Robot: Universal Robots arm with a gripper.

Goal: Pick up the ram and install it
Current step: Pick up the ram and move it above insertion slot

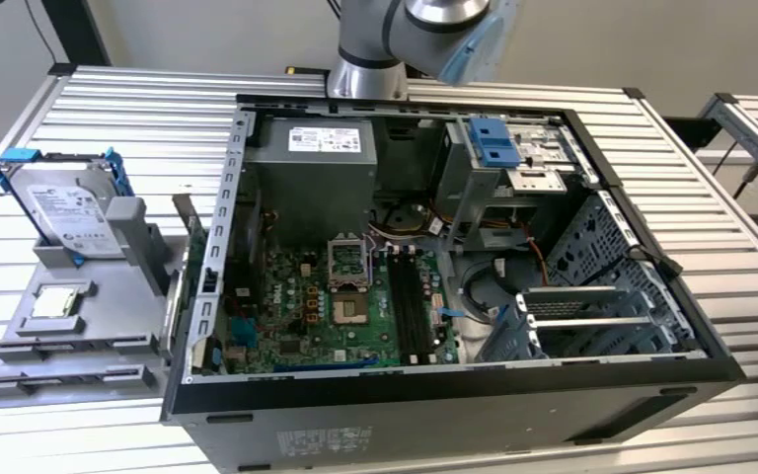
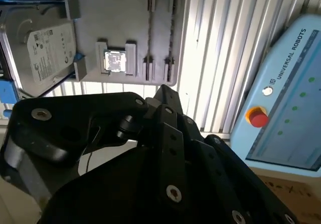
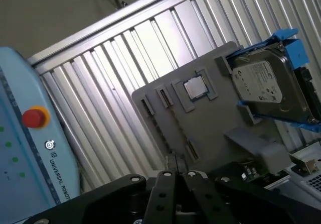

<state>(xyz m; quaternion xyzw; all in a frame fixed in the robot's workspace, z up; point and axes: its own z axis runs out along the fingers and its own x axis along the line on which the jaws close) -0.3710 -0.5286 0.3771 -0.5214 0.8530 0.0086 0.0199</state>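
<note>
1. A ram is a thin, flat stick. I think it is light and stiff. It does not bend, and it can break if you twist it.
2. Its chips and its gold edge should not be squeezed or rubbed. The best place to hold it is by the top edge or the two short ends, with a soft pinch. It is smooth, so it may slip if the pinch is too weak.
3. I can tell where the ram is now. The thin slots on the grey tray (image 1: 31,286) hold ram sticks, standing on edge. No stick seems to sit in the long black slots (image 1: 409,306) of the green board (image 1: 307,316) inside the computer case (image 1: 695,346).
4. The gripper (image 3: 175,159) has its two fingers pressed together in both wrist views. I see nothing between them.
5. The arm (image 1: 399,39) is up high, behind the back wall of the case in the exterior view.
6. The gripper hangs well above the table (image 1: 129,109) and touches nothing. It points down toward the tray, which also holds the hard drive (image 1: 70,207) and a small square chip (image 1: 59,304).
7. A blue box with a red button (image 2: 257,117) stands beside the table.
</note>
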